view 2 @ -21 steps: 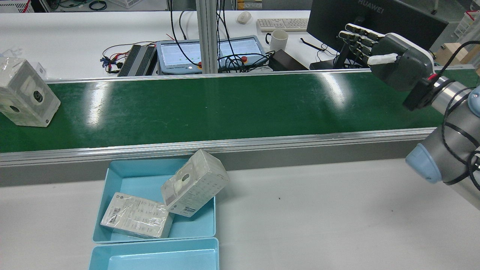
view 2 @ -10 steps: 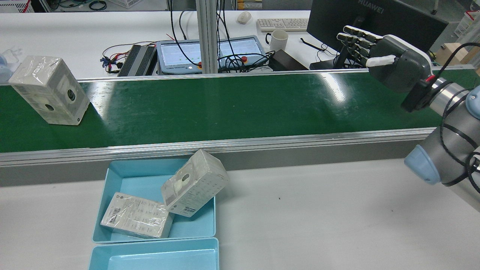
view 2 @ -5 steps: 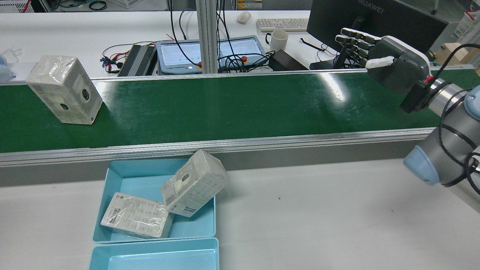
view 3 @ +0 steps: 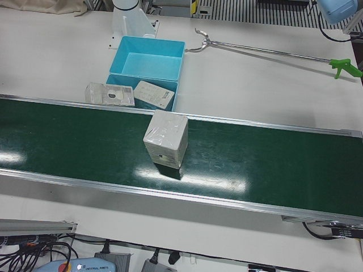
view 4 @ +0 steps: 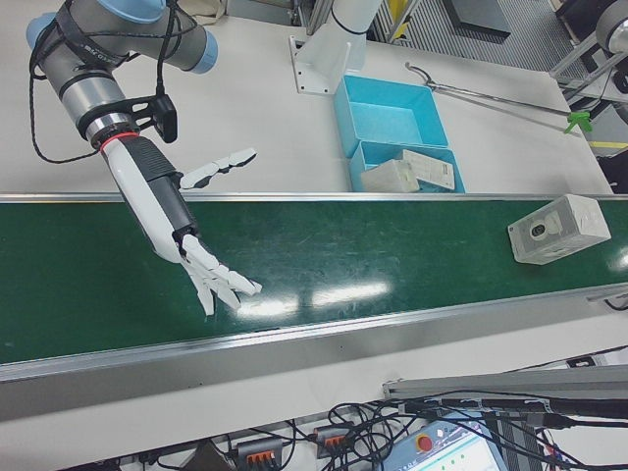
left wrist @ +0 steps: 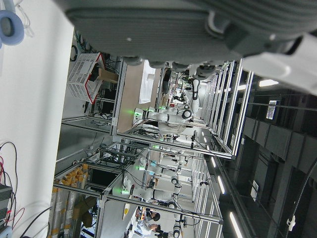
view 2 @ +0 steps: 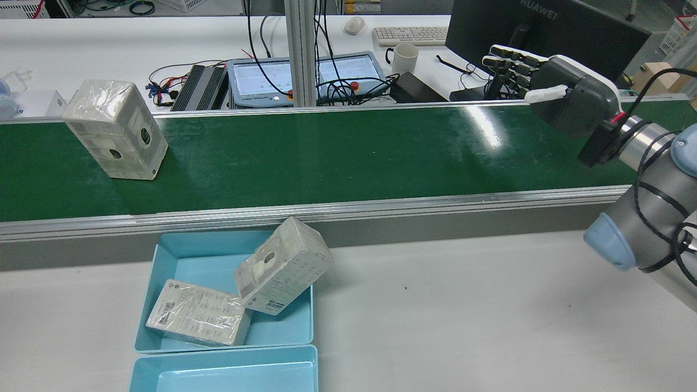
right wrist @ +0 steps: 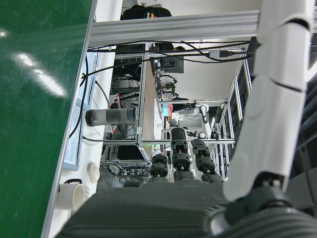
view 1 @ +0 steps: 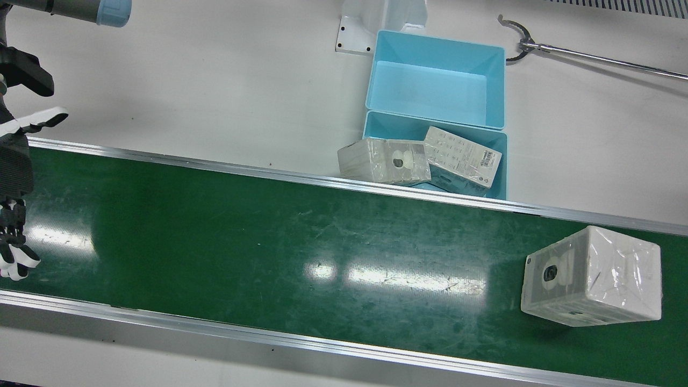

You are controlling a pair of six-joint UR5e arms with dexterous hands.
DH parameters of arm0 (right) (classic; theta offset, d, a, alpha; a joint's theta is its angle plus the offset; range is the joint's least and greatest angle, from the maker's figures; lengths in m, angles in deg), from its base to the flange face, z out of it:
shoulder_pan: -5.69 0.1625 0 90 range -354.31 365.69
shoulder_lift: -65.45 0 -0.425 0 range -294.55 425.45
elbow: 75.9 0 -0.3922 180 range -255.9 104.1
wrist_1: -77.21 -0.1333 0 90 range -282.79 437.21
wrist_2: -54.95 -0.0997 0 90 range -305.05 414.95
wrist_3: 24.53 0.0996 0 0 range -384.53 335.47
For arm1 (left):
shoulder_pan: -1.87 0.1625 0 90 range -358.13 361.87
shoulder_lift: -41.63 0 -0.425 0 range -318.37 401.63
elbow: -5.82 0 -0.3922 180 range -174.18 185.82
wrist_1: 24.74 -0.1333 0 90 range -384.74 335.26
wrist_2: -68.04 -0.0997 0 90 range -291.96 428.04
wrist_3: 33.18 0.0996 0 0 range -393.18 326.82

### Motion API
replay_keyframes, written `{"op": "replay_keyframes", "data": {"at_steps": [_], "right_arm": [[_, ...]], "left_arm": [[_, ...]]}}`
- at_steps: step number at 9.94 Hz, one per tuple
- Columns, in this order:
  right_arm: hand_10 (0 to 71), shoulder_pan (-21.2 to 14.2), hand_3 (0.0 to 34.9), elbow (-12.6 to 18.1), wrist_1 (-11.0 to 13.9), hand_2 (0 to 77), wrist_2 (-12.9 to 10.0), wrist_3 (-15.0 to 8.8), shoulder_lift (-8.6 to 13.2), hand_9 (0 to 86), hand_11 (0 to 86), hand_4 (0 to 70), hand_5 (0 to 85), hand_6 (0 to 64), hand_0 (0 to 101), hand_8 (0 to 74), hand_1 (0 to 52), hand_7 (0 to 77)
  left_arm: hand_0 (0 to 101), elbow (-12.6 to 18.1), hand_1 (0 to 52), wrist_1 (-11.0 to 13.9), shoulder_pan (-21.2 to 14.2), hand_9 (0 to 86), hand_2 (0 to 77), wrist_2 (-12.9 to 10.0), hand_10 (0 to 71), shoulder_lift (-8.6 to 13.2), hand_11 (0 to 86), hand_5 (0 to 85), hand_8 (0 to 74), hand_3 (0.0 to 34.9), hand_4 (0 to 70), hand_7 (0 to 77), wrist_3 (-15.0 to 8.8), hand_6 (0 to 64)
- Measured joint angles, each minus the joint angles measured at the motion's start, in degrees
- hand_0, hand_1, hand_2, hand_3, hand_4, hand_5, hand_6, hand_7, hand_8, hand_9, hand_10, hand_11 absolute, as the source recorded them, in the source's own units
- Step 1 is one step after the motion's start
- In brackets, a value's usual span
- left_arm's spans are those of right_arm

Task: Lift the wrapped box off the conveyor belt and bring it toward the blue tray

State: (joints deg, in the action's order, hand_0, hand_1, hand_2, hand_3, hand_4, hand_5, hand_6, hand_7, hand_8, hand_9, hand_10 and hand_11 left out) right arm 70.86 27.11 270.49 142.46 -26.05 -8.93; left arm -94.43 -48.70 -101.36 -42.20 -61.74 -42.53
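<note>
The wrapped box [view 2: 115, 129] stands upright on the green conveyor belt [view 2: 337, 152] near its left end, free of both hands. It also shows in the front view [view 1: 591, 283], the left-front view [view 3: 165, 137] and the right-front view [view 4: 559, 229]. The blue tray [view 2: 163, 242] lies on the table just below the belt and holds two wrapped boxes, one [view 2: 283, 267] leaning on its rim. My right hand [view 2: 566, 92] is open with fingers spread above the belt's right end, far from the box; it also shows in the right-front view [view 4: 186, 235]. My left hand [left wrist: 198, 25] shows only in its own view, empty.
A second blue tray [view 2: 223, 375] adjoins the first on the near side. A long grabber tool [view 3: 266, 51] lies on the table beyond the trays. Cables, a tablet [view 2: 305, 76], a mug and a monitor stand behind the belt's far rail.
The wrapped box has ridden the belt to the right in the rear view. My right hand has drifted slightly left and stays open.
</note>
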Motion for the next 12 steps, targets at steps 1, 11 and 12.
{"op": "replay_keyframes", "data": {"at_steps": [1, 11, 12], "right_arm": [[0.0, -0.02, 0.0, -0.02, 0.00, 7.1, 0.01, -0.22, 0.01, 6.5, 1.1, 11.5, 8.7, 6.0, 46, 8.7, 9.8, 16.4], [0.0, -0.23, 0.0, -0.73, -0.19, 6.0, -0.06, 0.36, -0.05, 7.1, 1.1, 9.3, 7.1, 5.5, 44, 8.2, 8.7, 13.1], [0.0, -0.16, 0.0, -0.73, -0.18, 6.0, -0.06, 0.40, -0.06, 6.5, 1.1, 8.2, 7.6, 5.5, 44, 8.2, 8.7, 10.9]], "left_arm": [[0, 0.00, 0.0, 0.00, 0.00, 0.5, 0.5, 0.00, 0.5, 0.00, 0.5, 1.1, 0.5, 0.0, 0.0, 0.5, 0.00, 0.0], [0, 0.00, 0.0, 0.00, 0.00, 0.5, 1.1, 0.00, 0.5, 0.00, 0.5, 0.5, 0.5, 0.0, 0.0, 0.5, 0.00, 0.5], [0, 0.00, 0.0, 0.00, 0.00, 0.5, 1.1, 0.00, 0.5, 0.00, 0.5, 0.5, 0.5, 0.0, 0.0, 0.5, 0.00, 0.5]]}}
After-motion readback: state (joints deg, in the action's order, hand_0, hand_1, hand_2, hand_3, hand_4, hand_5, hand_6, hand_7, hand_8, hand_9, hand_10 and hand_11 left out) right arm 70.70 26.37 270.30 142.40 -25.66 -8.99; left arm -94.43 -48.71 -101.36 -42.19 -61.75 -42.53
